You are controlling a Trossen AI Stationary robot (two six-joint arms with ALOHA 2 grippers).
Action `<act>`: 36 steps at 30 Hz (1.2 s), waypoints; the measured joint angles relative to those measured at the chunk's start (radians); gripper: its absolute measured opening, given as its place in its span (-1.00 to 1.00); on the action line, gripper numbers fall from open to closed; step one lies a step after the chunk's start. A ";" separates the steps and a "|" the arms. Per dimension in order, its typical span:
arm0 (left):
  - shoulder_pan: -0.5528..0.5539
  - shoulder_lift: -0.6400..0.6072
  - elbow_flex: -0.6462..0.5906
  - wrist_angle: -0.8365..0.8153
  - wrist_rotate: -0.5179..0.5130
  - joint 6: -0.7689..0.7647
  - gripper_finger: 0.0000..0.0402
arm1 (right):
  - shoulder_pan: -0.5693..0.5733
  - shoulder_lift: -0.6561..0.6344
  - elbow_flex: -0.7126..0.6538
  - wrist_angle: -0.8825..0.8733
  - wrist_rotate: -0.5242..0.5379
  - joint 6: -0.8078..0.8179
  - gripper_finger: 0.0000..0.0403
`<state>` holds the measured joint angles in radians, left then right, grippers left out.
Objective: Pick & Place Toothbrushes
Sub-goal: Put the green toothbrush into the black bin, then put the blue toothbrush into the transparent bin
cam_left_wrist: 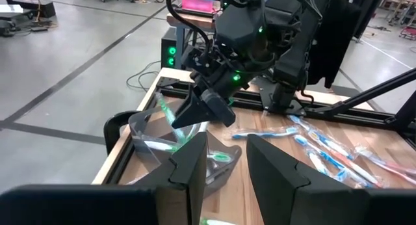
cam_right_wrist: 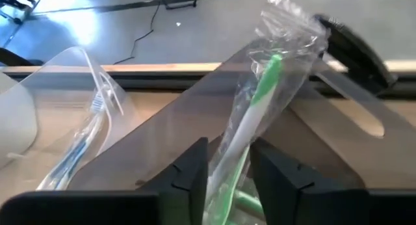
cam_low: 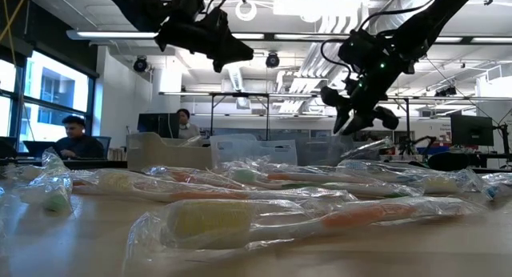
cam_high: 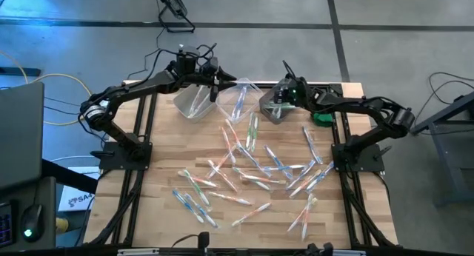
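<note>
Reaching over the right bin (cam_high: 272, 108), right gripper (cam_right_wrist: 229, 161) fingers straddle a green toothbrush (cam_right_wrist: 255, 114); grip unclear.

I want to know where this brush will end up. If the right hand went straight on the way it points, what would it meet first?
Probably the grey bin beneath it: the right hand points down into it, the green toothbrush between its fingers. Depth is unclear.

Loose clear-wrapped toothbrushes (cam_high: 252, 171) litter the middle and lower part of the wooden table (cam_high: 155, 204) in the high view, leaving bare wood along the lower left edge. Three clear plastic bins (cam_high: 238, 99) crowd the top centre, with both dark arms (cam_high: 133, 89) converging above them, blocking approach there.
</note>
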<state>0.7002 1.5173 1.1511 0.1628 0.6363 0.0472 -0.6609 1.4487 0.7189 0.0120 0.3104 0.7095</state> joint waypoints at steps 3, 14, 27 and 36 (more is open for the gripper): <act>0.000 0.000 0.000 -0.001 0.000 -0.002 -0.46 | -0.001 0.000 0.000 -0.003 0.010 -0.030 -0.31; 0.000 0.000 0.000 0.000 -0.027 -0.002 -0.46 | -0.001 -0.001 0.000 -0.016 0.032 -0.058 0.16; 0.001 0.000 0.000 -0.006 -0.028 0.006 -0.46 | 0.000 -0.191 0.000 -0.130 -0.007 -0.111 0.17; 0.001 -0.012 0.000 -0.040 -0.027 0.033 -0.46 | 0.048 -0.328 0.000 -0.166 -0.109 -0.227 -0.01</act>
<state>0.7010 1.5051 1.1507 0.1232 0.6093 0.0803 -0.6125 1.1207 0.7189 -0.1543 0.2011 0.4829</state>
